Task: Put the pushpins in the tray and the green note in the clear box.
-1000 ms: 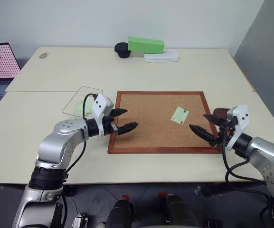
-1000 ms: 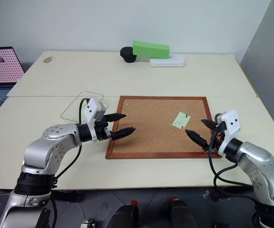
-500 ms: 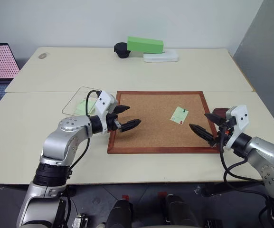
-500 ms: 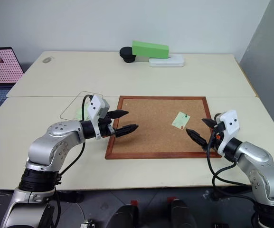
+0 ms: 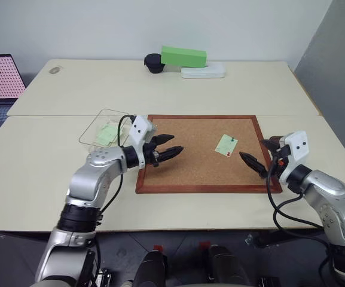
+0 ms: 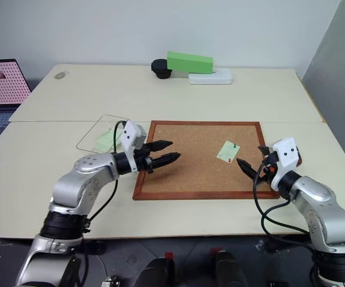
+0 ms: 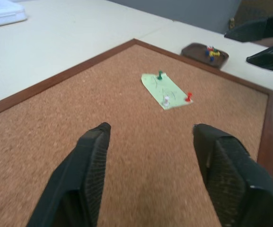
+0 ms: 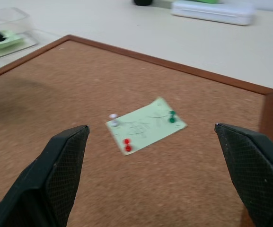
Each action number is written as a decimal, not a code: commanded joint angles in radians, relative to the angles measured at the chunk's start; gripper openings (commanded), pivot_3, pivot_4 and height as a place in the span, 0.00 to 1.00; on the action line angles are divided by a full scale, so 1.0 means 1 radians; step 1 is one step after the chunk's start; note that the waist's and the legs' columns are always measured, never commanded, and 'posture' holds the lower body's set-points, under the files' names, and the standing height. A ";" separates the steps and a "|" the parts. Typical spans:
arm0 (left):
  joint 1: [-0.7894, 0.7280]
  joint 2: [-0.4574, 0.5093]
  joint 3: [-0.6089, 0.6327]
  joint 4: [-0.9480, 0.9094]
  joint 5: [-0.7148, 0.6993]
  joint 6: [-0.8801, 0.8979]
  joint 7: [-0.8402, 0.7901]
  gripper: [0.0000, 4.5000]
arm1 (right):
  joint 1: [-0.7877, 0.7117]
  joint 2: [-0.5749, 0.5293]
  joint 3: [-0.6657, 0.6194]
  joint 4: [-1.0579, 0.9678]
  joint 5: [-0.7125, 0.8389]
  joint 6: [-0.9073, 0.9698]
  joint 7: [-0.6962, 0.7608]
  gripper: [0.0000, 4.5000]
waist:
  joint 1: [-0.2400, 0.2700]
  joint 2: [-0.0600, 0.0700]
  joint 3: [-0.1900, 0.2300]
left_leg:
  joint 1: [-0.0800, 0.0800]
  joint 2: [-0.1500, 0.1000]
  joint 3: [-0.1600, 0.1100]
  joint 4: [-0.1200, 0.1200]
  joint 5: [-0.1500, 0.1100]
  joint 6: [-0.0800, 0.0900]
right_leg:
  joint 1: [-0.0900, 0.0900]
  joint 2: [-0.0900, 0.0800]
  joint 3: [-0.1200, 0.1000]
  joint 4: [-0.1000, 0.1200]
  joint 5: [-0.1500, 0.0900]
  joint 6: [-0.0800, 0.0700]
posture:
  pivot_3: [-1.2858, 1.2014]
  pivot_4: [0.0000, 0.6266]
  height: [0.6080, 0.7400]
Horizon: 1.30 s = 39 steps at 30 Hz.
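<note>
Pushpins (image 8: 127, 144) are holding the note (image 8: 145, 126) down on the corkboard (image 5: 184, 167): a red one, a green one and a pale one are showing at its edges in both wrist views. In the head views the note is lying right of centre in the frame, on the right half of the board. More pins are sitting in the tray (image 7: 205, 52), which is resting on the table (image 5: 70, 89) just past the board's right edge, close behind the right gripper (image 5: 259, 154).

That gripper is hovering at the right edge of the frame over the board's right border, its fingers spread wide and gripping nothing, with the note between them in the right wrist view. The left gripper (image 5: 168, 147) is hovering over the board's left part, left of centre in the frame, its fingers parted and empty, pointing toward the note.

The box (image 5: 103, 127) is sitting at the left of the frame, just beyond the board's upper left corner, and something pale green is lying inside it.
</note>
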 commanded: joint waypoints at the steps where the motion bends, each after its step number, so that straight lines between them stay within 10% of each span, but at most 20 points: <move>1: -0.054 -0.055 -0.038 0.087 0.043 -0.095 -0.005 0.45 | -0.059 0.026 0.036 0.045 -0.069 -0.055 -0.045 1.00 | -0.001 0.000 0.000 | 0.000 0.000 0.000 0.000 0.000 0.000 | 0.000 0.000 0.000 0.000 0.000 0.000 | 0.52 0.24 1.00; 11: -0.121 -0.153 -0.080 0.288 0.112 -0.239 -0.035 0.01 | -0.196 0.135 0.086 0.268 -0.174 -0.148 -0.125 1.00 | -0.002 0.000 0.000 | 0.000 0.000 0.000 0.000 0.000 0.000 | 0.000 0.000 0.000 0.001 0.003 -0.005 | 0.52 0.24 1.00; 34: -0.090 -0.215 -0.140 0.479 0.229 -0.259 -0.027 0.00 | -0.422 0.245 0.112 0.734 -0.260 -0.327 -0.128 1.00 | -0.004 0.003 -0.002 | 0.004 -0.001 0.001 0.000 0.000 0.000 | 0.001 0.000 0.001 0.003 0.003 -0.005 | 0.52 0.24 1.00; 39: -0.088 -0.212 -0.128 0.457 0.228 -0.243 -0.027 0.00 | -0.429 0.247 0.117 0.759 -0.272 -0.346 -0.110 0.77 | -0.004 0.003 -0.003 | 0.004 -0.001 0.001 0.000 0.000 0.000 | 0.001 0.000 0.001 0.004 0.003 -0.005 | 0.52 0.24 1.00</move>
